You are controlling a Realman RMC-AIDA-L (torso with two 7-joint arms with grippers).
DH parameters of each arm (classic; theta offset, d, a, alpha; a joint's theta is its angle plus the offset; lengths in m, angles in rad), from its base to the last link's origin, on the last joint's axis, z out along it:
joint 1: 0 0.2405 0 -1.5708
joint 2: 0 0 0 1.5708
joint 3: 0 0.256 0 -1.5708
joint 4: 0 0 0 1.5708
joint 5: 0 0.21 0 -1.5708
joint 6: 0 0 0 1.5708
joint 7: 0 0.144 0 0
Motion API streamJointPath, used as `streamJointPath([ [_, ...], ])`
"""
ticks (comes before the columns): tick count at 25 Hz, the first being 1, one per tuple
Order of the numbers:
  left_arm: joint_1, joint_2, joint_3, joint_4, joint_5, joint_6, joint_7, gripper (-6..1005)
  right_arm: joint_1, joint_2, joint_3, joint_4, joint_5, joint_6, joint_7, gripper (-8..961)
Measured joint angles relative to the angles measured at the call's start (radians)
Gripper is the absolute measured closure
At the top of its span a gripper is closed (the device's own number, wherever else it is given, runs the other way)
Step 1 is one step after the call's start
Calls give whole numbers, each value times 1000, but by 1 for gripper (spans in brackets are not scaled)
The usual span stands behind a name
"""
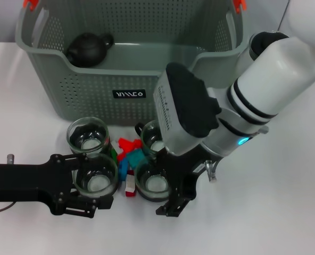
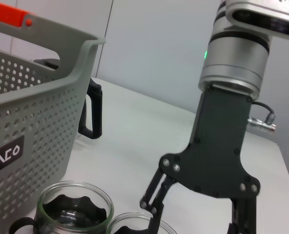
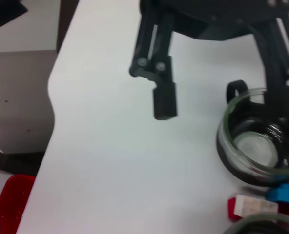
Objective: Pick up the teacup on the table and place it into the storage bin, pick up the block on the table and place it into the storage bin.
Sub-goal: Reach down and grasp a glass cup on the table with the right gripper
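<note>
Several glass teacups stand in front of the storage bin. Between them lies a pile of red, blue and white blocks. My left gripper is held above the table, open, with the near-left teacup between its fingers. In the right wrist view one of its fingers is well clear of that teacup and the other is against it. My right gripper hangs open just right of the near-right teacup; its fingers are spread.
A black teapot sits inside the bin. Two more teacups stand close to the bin's front wall. A black handle shows past the bin's corner. The table edge is near the left gripper.
</note>
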Motion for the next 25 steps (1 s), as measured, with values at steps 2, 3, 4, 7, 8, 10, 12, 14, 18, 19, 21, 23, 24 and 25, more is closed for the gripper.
streamJointPath([
  [2, 0, 0, -1, 0, 0, 0, 0, 66, 0, 0, -17, 0, 6, 9, 0, 28],
  [3, 0, 0, -1, 0, 0, 0, 0, 66, 0, 0, -24, 0, 8, 14, 0, 28],
  [4, 0, 0, -2, 0, 0, 0, 0, 66, 0, 0, -30, 0, 10, 18, 0, 28],
  [7, 0, 0, -2, 0, 0, -1, 0, 66, -1, 0, -51, 1, 21, 36, 0, 28],
  [8, 2, 0, -1, 0, 0, -1, 0, 66, -3, 0, -61, 1, 25, 44, 0, 28],
  [10, 7, 0, -1, 0, 0, -1, 2, 66, -5, 0, -73, 0, 29, 54, 0, 28],
  [12, 8, 0, -2, 0, 0, -1, 3, 66, -6, 0, -80, 0, 30, 62, 0, 28],
  [14, 9, 0, -2, 0, 0, -2, 3, 66, -6, 0, -86, 2, 30, 70, 0, 28],
  [18, 11, 0, -2, 0, 0, -1, 0, 66, -8, 0, -107, 7, 30, 90, 4, 28],
  [19, 12, 0, -2, 0, 0, -1, 0, 66, -9, 1, -115, 8, 30, 97, 7, 28],
  [21, 12, 0, -2, 0, 0, -1, 0, 66, -10, 2, -131, 9, 30, 108, 13, 28],
  [23, 12, -1, -2, 0, 0, -1, 0, 66, -11, 2, -147, 11, 30, 118, 20, 28],
  [24, 12, -1, -1, 0, 0, -1, 0, 66, -11, 3, -151, 12, 30, 119, 23, 29],
  [25, 12, -1, -1, 0, 0, -1, 0, 66, -11, 3, -154, 14, 30, 120, 25, 29],
])
